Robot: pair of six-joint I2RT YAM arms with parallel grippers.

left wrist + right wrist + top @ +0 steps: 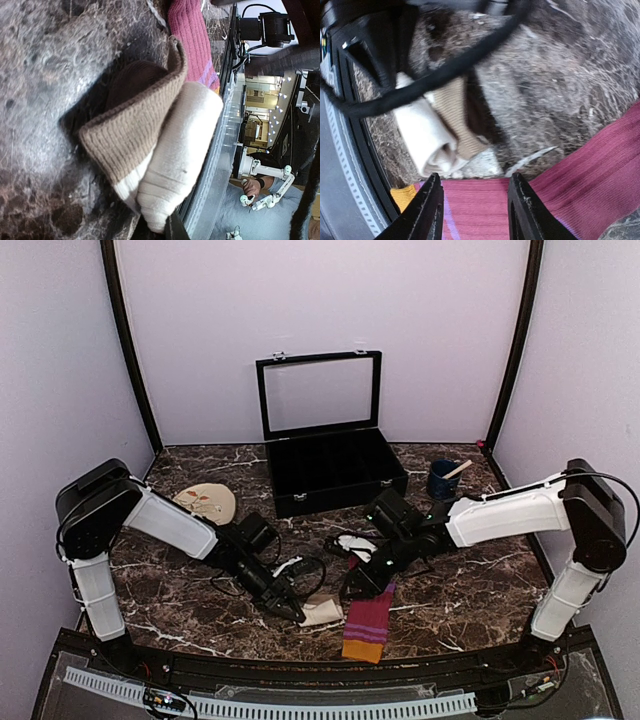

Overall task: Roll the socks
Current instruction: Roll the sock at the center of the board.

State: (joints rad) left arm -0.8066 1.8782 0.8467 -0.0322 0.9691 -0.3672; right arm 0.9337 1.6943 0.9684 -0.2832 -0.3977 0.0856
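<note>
An open black case (335,472) is standing at the back of the marble table (470,590), its glazed lid (320,390) tilting up toward the wall. A dark blue cup (441,481) with a stick in it is sitting to the case's right and a beige floral disc (207,502) is lying to its left, all well apart from the socks. In the right wrist view a black cable (450,67) is cutting across in front of the cream sock (430,140) (part of the fabric is hiding behind it). Both arms are reaching inward and down from their bases, forearms sloping toward the near middle of the table. The left gripper (296,613) is pressing its fingers together on one end of the cream sock, which is sitting as a partly rolled bundle with its brown band (135,125) folding over the cream roll. The right gripper (475,210) is hanging with its fingers spread and nothing between them, just above the striped sock (580,185). That sock is lying flat just beside the cream one, its orange cuff (363,650) pointing toward the near edge
</note>
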